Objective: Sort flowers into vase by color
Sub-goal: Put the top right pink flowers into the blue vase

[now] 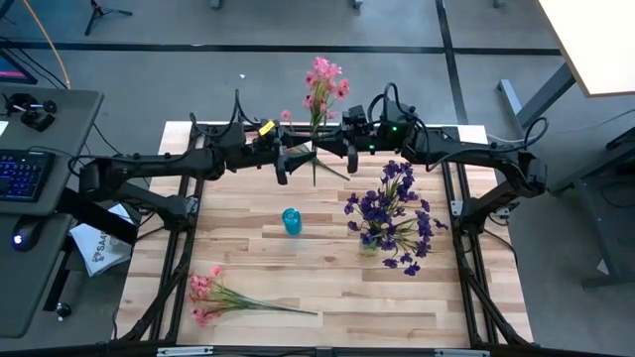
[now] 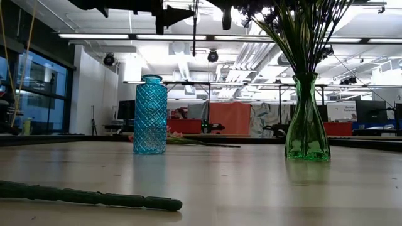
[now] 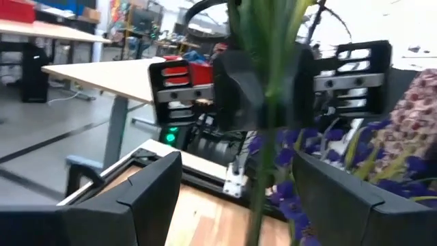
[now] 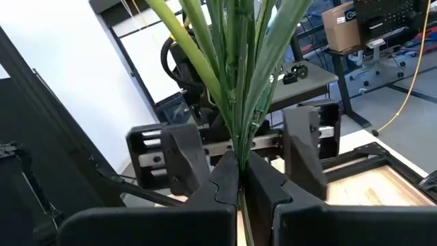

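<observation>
1. A pink sprig [image 1: 319, 109] hangs upright between the two arms at the far middle of the surface [image 1: 327, 297], its blossoms reaching past the far edge in the high view.
2. The right gripper [image 4: 239, 179] has its jaws closed on the sprig's green stems, which rise straight up from the fingertips in the right wrist view.
3. The left gripper [image 3: 235, 179] faces it, jaws spread wide – the stem runs down between them without touching either finger.
4. A blue vase [image 1: 291, 220] stands empty near the centre; a green vase [image 2: 306, 119] to its right carries the purple flowers [image 1: 395, 213], well apart from the blue one.
5. A second pink bunch [image 1: 223, 296] lies flat at the near left.
6. The low view alone shows a green stem [image 2: 88, 196] lying close in front of the camera – and only the undersides of both grippers, cut off at the frame edge.
</observation>
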Controlling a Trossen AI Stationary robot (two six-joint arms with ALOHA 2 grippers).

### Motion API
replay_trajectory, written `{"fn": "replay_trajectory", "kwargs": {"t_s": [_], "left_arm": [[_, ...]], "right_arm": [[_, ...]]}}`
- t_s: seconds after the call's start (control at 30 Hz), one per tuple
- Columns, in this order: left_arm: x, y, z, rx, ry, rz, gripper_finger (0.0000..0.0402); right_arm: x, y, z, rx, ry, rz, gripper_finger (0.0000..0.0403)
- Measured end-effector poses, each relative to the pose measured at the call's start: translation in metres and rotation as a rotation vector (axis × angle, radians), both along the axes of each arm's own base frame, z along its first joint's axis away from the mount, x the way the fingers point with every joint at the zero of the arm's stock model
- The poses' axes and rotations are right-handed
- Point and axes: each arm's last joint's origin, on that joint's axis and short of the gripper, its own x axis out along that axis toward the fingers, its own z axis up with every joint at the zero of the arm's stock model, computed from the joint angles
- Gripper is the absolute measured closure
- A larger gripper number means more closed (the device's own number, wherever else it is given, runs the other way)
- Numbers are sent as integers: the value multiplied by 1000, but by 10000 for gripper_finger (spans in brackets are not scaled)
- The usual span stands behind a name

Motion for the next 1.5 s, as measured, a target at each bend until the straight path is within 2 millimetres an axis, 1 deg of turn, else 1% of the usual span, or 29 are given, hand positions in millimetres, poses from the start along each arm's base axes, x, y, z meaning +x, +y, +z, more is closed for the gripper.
{"fn": "replay_trajectory", "kwargs": {"t_s": [0.07, 0.3, 0.43, 0.53, 0.8, 1.0, 1.17, 1.27, 1.33, 1.43, 1.5], "left_arm": [[0, 0, 0, -3, 1, -8, 156], [0, -1, 0, -28, -1, -16, 233], [0, -1, 0, -35, -3, -16, 265], [0, 0, -1, -35, -3, -13, 275], [1, -2, -1, -36, -3, -19, 277], [1, -2, 0, -28, -2, -17, 280], [1, -2, -1, -22, -1, -20, 293], [1, -4, -1, 18, 6, -27, 314], [2, -5, 0, 44, 7, -32, 337], [2, -6, 1, 50, -6, -34, 384], [2, -6, 1, 47, -5, -33, 395]], "right_arm": [[0, 0, 0, 0, -2, 0, 403], [0, 0, 0, 0, -1, 0, 403], [0, 0, 0, 0, -2, 0, 403], [0, 1, 1, 7, -6, 2, 403], [2, 8, 2, -6, -23, 5, 403], [2, 7, 2, -5, -22, -13, 403], [4, 7, 1, 5, -18, -12, 403], [7, 7, -3, 17, -9, -8, 403], [8, 8, -5, 19, -3, -5, 403], [10, 10, -6, 19, -2, 2, 402], [10, 9, -6, 11, -1, 1, 400]]}}
